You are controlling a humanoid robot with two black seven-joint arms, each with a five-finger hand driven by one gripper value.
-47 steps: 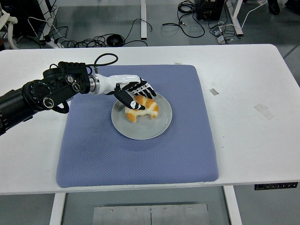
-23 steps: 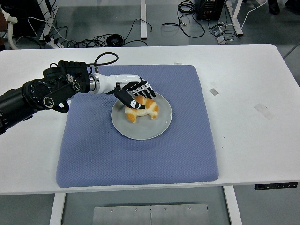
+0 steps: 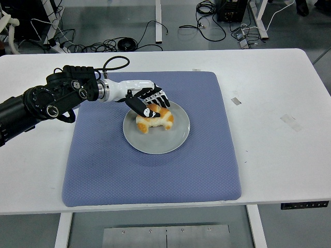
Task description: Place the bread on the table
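Bread gripped, not yet off the plate.

The left hand (image 3: 147, 102) has its fingers curled over the bread (image 3: 155, 118), which sits on the grey plate (image 3: 170, 140) in the middle of a blue mat (image 3: 155, 175). Lifting it clear and setting it down on the white table (image 3: 279, 155) is all to come, I'd say. Cables (image 3: 124, 44) trail across the floor behind the table.

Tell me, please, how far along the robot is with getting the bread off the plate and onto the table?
Done: the left hand has reached the bread and its fingers are closed over it. In hand: the grasp itself, as the bread appears to sit over the grey plate, on the blue mat. Left: lifting it clear, carrying it past the plate and setting it down on the table.
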